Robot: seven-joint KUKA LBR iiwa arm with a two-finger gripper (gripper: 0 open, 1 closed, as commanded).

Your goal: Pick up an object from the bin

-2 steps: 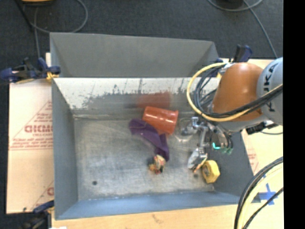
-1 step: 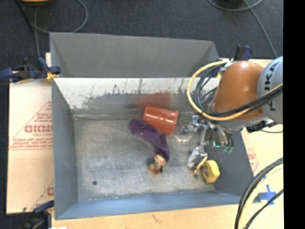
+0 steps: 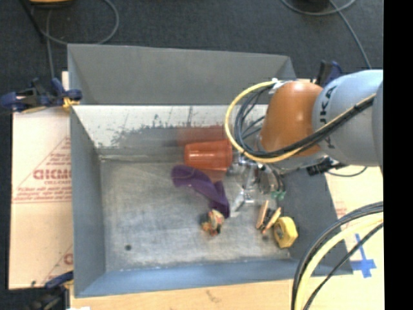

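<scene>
Cloth point(image 3: 201, 182), purple and crumpled, lies just left of the fingers point(image 3: 243, 197); their grip cannot be told.

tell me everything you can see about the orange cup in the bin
The orange cup looks like plain, smooth plastic, with no handle showing. It seems to lie on its side on the bin floor, at the foot of the back wall. Its right end is hidden behind the arm. A purple cloth lies just in front and seems to touch its lower edge.
</scene>
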